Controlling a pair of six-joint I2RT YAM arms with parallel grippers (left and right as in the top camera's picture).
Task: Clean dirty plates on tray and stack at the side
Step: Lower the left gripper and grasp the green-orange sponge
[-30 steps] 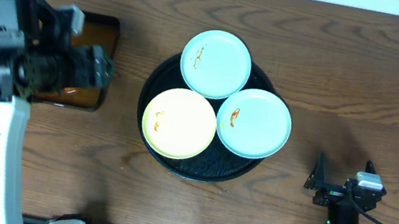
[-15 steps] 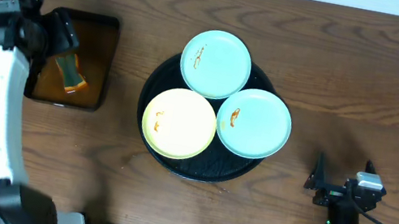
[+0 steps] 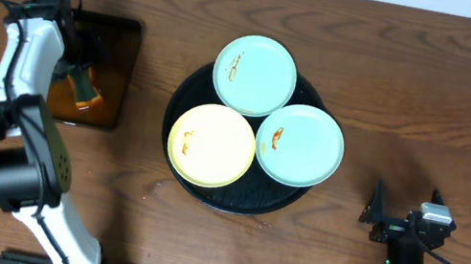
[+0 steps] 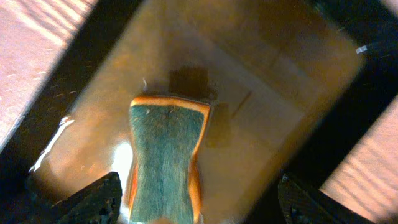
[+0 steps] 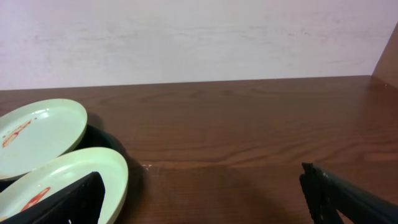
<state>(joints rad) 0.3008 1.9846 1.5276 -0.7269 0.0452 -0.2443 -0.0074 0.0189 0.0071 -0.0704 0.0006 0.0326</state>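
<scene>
At the far left of the counter [image 3: 418, 87], the left arm is reaching over a small rectangular black tray [image 3: 123, 64] that is holding a shallow pool of brown liquid [image 4: 273, 106]. A sponge [image 4: 165, 162] with a green top and orange sides is lying in that liquid, tilted a little. The left gripper [image 4: 199, 202] is hanging above it with its two fingers spread wide; in the left wrist view the sponge's near end is sitting between them, closer to the left finger, and neither finger is touching it.

Toward the middle, the round black tray [image 3: 186, 94] is carrying all three plates. The yellow plate [image 3: 212, 145] is sitting on the tray's near-left part and is showing a faint orange mark by its left edge. The upper mint plate [image 3: 255, 75] is resting at the far side, overhanging the rim, with a thin orange-brown smear on its left half. The right-hand mint plate [image 3: 299, 144] is lying at the tray's right side, also reaching past the rim, and is bearing a small smear near its left edge. The three plates are crowding together, their edges touching or overlapping.

At the right, well apart from the tray, the right gripper [image 5: 205, 205] is held raised near the counter's front edge, its fingers standing wide with nothing between them.
</scene>
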